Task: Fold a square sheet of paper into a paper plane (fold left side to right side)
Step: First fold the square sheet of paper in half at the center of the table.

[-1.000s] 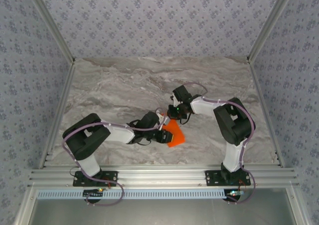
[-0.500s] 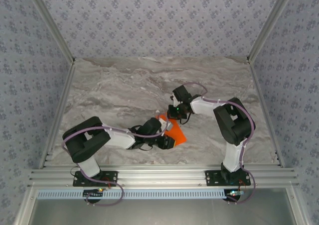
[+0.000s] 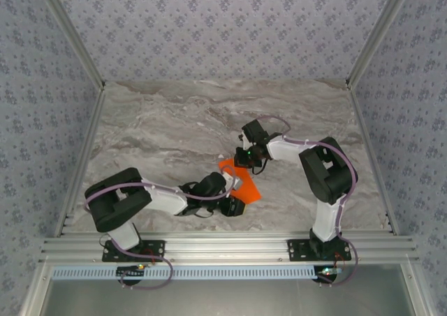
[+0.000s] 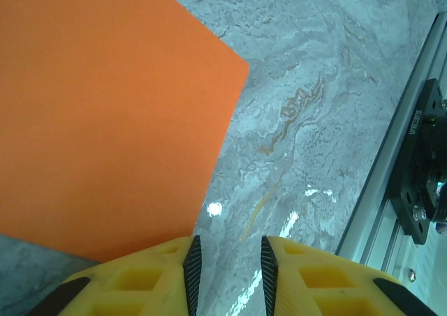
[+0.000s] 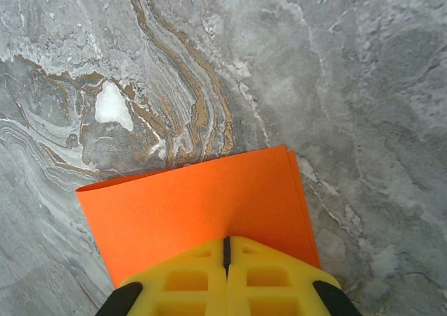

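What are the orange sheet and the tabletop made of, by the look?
The sheet of paper: thin matte orange paper, probably; its layered right edge suggests a fold. The table: glossy grey marble-look top, brown veins, light glints; stone or printed laminate, cannot tell.

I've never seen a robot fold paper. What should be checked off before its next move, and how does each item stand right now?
1. The sheet of paper is folded over: ok, two layers show along its right edge in the right wrist view.
2. The layers line up: not ok, one edge peeks out slightly there.
3. The right hand is shut with its tips over the paper: ok.
4. The right hand really pins the paper to the table: cannot tell.
5. The left hand is free: ok, its fingers stand a little apart with bare table between them and the paper beside them.
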Motion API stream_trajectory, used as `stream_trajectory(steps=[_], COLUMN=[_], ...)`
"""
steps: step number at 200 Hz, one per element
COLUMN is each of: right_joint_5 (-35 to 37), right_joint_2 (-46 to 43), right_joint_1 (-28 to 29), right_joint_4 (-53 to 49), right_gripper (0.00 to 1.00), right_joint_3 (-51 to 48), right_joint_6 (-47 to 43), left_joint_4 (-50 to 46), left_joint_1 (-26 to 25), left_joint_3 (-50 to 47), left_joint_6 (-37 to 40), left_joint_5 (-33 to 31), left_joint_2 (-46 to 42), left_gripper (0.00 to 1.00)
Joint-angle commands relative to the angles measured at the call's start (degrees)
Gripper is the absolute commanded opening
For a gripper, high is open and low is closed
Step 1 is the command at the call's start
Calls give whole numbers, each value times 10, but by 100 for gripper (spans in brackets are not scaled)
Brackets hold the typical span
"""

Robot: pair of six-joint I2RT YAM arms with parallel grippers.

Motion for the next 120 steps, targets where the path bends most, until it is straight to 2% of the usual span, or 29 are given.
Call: stream_trajectory(steps=[1, 45, 74, 120], right_joint_5=[27, 24, 5, 5], right_joint_2=[36, 38, 26, -12], right_joint_1=[6, 6, 4, -37], right_joint_4=[-41, -42, -22, 6], right_gripper=[3, 3, 3, 3], right_joint_3=[-14, -11, -19, -58], right_joint_6=[-6, -6, 5, 29], left_joint_4=[-44, -40, -51, -135], left_joint_1=[-12, -11, -7, 88], left_joint_3=[-28, -37, -42, -44], left_joint_6=[-17, -20, -14, 8], left_joint_5=[15, 17, 0, 9], left_joint_2=[-12, -28, -92, -219], left_gripper=[31, 31, 32, 33])
